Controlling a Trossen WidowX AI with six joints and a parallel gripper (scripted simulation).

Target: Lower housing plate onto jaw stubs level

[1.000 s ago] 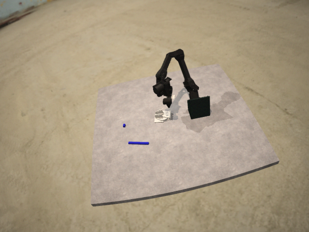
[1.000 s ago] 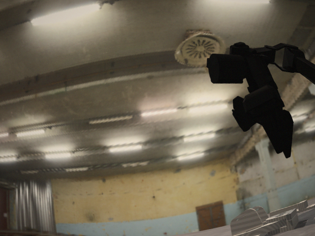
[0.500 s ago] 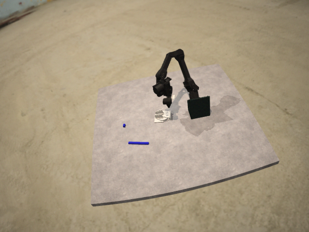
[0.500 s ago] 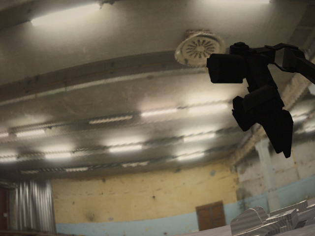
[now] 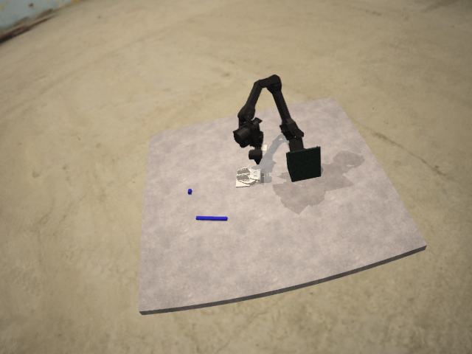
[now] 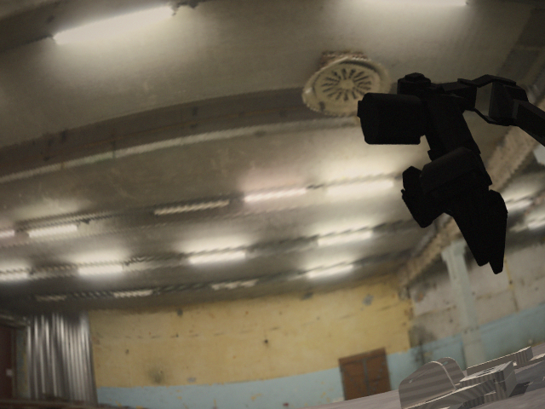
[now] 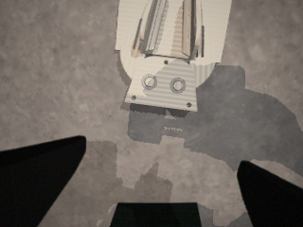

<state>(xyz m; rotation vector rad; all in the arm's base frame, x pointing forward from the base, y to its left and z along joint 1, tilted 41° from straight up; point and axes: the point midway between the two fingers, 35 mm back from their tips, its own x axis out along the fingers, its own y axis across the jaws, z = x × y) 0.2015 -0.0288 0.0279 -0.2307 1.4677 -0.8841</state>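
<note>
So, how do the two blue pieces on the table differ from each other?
The blue bar is long and thin, while the small blue block is short and stubby. The bar lies nearer the table's front edge; the block lies farther back and more to the left in the top view. Both are the same blue, and both rest on the table.

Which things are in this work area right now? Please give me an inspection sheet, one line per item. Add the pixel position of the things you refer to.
Surface: mottled grey board [image 5: 266,243] lying on a stained floor.
Job's things: white assembly [image 5: 242,184] [image 6: 424,383] [image 7: 218,28] with the housing plate [image 5: 254,174] [image 7: 163,96] at one end, two ringed holes in it; whether it is fully seated, cannot tell.
Clutter: long blue bar [image 5: 211,218], small blue block [image 5: 189,191].
Grippers: one hand [image 5: 257,161] [image 6: 490,266] [image 7: 161,156], open, nothing held, raised above the board.
Cables: nothing seen.
Surroundings: yellow-and-blue wall [image 6: 246,343], brown door [image 6: 365,374], ceiling lights [image 6: 114,25].
</note>
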